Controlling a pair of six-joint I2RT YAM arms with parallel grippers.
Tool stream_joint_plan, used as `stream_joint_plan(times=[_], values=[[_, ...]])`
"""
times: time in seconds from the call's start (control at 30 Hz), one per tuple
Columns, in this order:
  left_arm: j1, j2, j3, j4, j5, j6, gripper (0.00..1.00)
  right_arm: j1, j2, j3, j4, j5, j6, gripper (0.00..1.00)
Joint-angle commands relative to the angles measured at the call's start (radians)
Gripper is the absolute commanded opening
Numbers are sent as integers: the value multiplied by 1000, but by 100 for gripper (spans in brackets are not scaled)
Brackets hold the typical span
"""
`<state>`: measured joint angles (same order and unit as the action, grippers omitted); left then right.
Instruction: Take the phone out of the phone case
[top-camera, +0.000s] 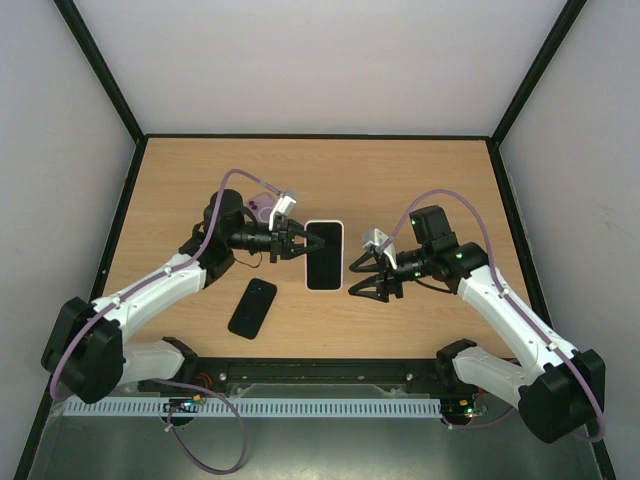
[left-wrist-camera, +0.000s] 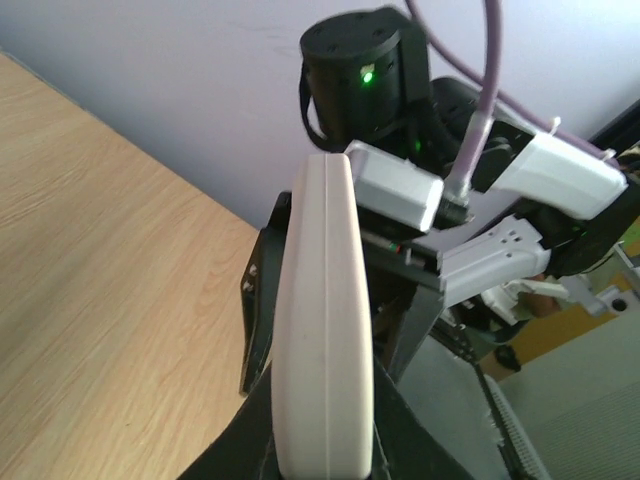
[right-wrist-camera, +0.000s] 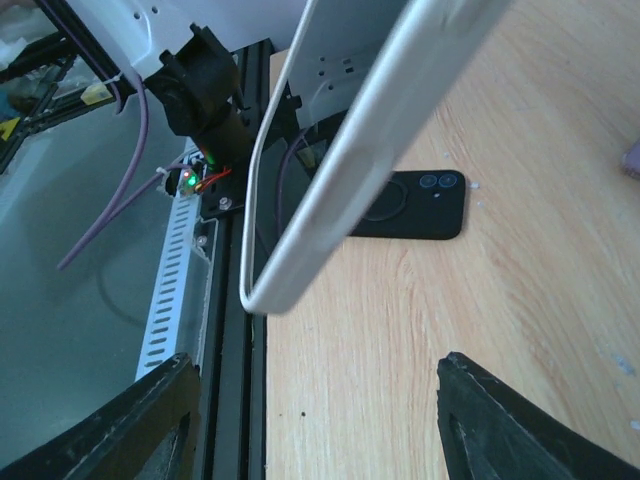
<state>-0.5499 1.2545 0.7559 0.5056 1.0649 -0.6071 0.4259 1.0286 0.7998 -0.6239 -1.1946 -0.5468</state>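
A white-edged phone with a black face (top-camera: 324, 255) is held off the table, edge-on in the left wrist view (left-wrist-camera: 322, 330). My left gripper (top-camera: 297, 243) is shut on its left long edge, with dark fingers on both sides (left-wrist-camera: 325, 440). A black case with two lens rings (top-camera: 253, 307) lies flat on the table below it and also shows in the right wrist view (right-wrist-camera: 410, 205). My right gripper (top-camera: 370, 285) is open and empty, just right of the phone's near end. Its fingertips are wide apart over bare wood (right-wrist-camera: 318, 400). The phone's corner (right-wrist-camera: 300, 270) hangs above them.
A small purple object (top-camera: 262, 210) lies on the wooden table (top-camera: 420, 180) behind my left gripper. A black rail (top-camera: 320, 372) runs along the near edge between the arm bases. Black frame posts and pale walls enclose the sides and back.
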Motion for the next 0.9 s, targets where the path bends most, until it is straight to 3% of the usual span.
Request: stream_joint_plan(times=[0.0, 0.13, 0.37, 0.87], values=[[27, -13, -2, 231, 65, -143, 3, 11, -33, -51, -5, -34, -40, 64], [31, -20, 14, 126, 27, -76, 3, 10, -30, -41, -6, -73, -39, 64], [27, 17, -8, 235, 57, -148, 3, 23, -6, -48, -9, -51, -54, 66], [-40, 60, -10, 234, 29, -149, 3, 35, -27, -42, -136, -134, -220, 64]])
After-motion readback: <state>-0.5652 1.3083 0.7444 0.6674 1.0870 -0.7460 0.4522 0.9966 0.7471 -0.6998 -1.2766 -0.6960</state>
